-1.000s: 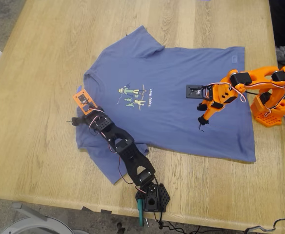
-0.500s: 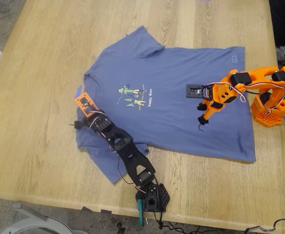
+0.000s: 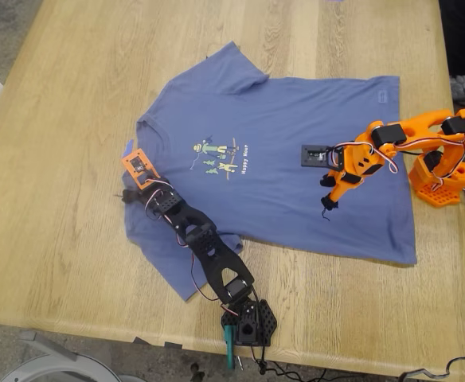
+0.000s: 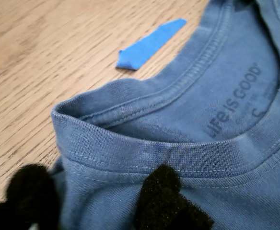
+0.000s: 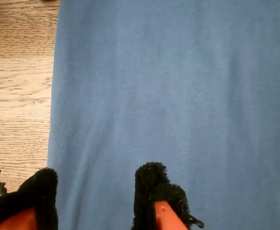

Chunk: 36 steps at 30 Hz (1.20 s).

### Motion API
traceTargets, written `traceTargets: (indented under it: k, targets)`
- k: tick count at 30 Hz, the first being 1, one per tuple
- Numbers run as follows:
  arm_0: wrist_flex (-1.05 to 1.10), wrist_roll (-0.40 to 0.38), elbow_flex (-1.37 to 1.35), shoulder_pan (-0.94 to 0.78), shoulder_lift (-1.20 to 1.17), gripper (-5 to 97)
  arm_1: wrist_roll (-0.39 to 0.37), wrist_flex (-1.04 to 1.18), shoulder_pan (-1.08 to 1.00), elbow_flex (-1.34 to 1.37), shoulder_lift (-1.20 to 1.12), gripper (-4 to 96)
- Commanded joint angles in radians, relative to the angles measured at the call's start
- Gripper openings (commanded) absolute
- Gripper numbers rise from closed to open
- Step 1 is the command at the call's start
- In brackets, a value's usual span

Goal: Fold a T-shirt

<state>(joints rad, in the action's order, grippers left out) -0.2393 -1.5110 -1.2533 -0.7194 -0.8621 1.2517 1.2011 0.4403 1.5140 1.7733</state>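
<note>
The T-shirt [image 3: 280, 167] lies flat, chest print up, across the middle of the wooden table [image 3: 57, 159] in the exterior view. My first gripper [image 4: 94, 199], on the black arm at lower left there, has its 2 fingers spread at the collar near a blue tape strip [image 4: 149, 44]. My second gripper [image 5: 94, 196], on the orange arm at right, hangs open over the shirt's edge.

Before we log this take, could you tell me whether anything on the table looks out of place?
A blue tape strip lies on the bare table beside the T-shirt collar, one end folded over. The shirt's lower sleeve is rumpled under the black arm.
</note>
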Motion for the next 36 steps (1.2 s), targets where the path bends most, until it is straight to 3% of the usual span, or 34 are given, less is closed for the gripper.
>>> traceTargets:
  k: [1, 13, 20, 36]
  targets:
    - [-0.048, -0.028, 0.04, -0.011, -0.005, 19, -0.011, -0.023, 0.002, 0.006, 0.005, 25.6]
    - [-0.118, -0.067, 0.038, -0.014, -0.015, 0, -0.04, -0.146, 0.003, 0.14, 0.009, 21.6]
    - [-0.13, -0.071, 0.037, -0.012, -0.034, 0, -0.083, -0.17, 0.023, 0.207, 0.018, 24.7]
    - [-0.144, -0.072, -0.028, -0.011, -0.109, 0, -0.091, -0.462, -0.041, 0.422, 0.018, 27.7]
